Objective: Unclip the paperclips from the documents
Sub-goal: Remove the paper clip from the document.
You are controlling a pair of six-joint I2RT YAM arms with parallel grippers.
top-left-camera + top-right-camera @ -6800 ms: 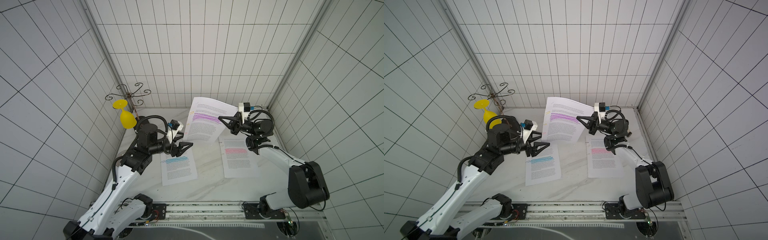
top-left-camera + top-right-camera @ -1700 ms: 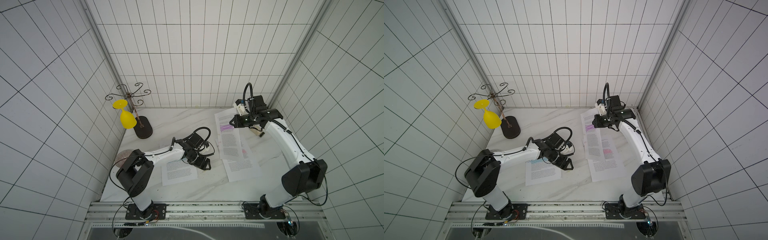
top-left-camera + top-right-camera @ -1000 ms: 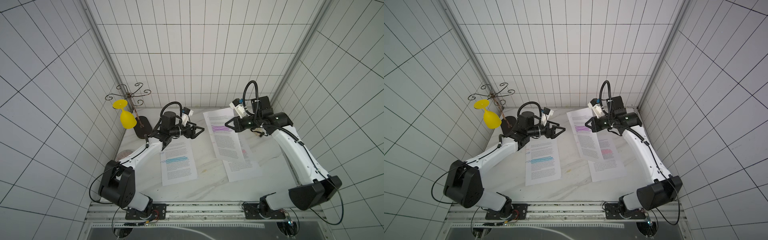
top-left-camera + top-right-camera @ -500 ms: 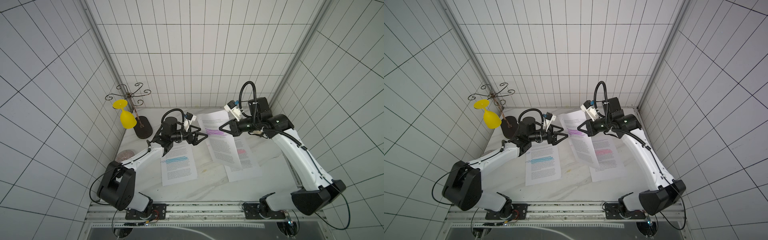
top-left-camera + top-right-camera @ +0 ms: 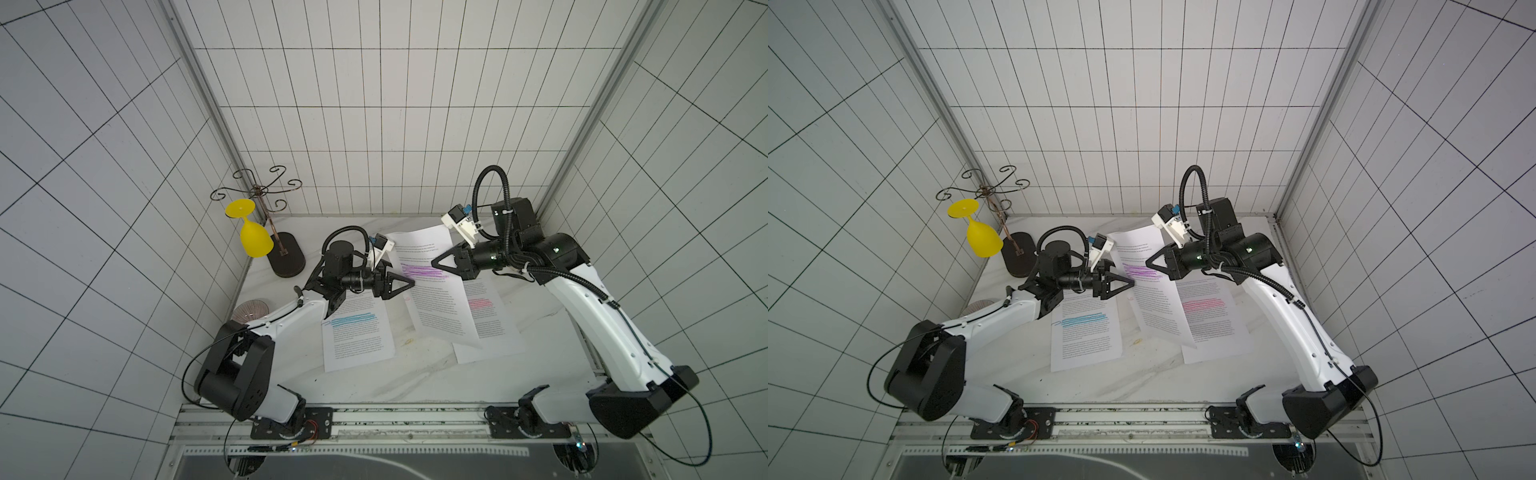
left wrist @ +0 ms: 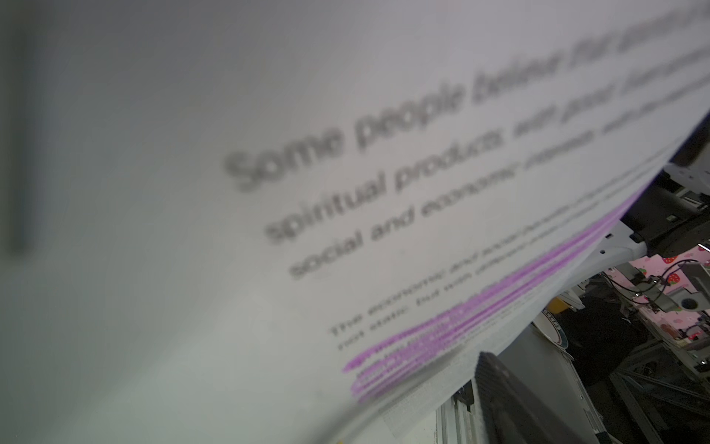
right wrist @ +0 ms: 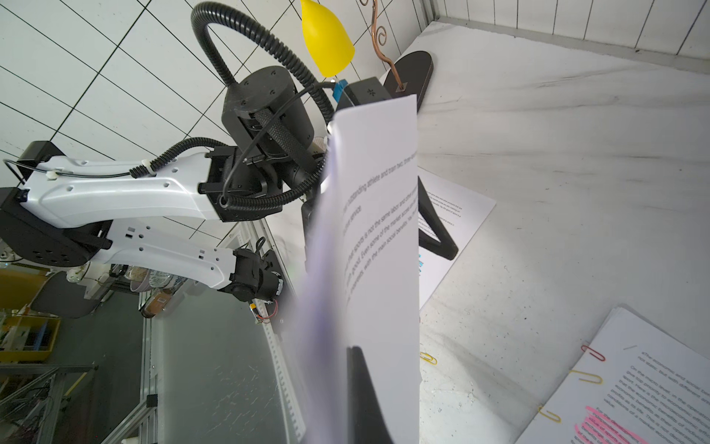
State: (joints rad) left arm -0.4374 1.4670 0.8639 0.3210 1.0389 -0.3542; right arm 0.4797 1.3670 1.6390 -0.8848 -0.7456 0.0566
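While right gripper (image 5: pixel 434 262) pinches purple-band document (image 5: pixel 432 307) by right edge, frame centre, left gripper (image 5: pixel 401 275) sits jaws apart at its left edge; long axis top-to-bottom.

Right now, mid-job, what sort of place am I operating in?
Probably a robot test cell, not an office: grid-lined white walls box in a marble-look tabletop, the left arm and right arm mount on a metal rail at its front edge, and a yellow glass hangs from a wire rack.

We read "Some people believe", "spiritual products", "social and economic" on the purple-marked page (image 6: pixel 384 200), left wrist view.
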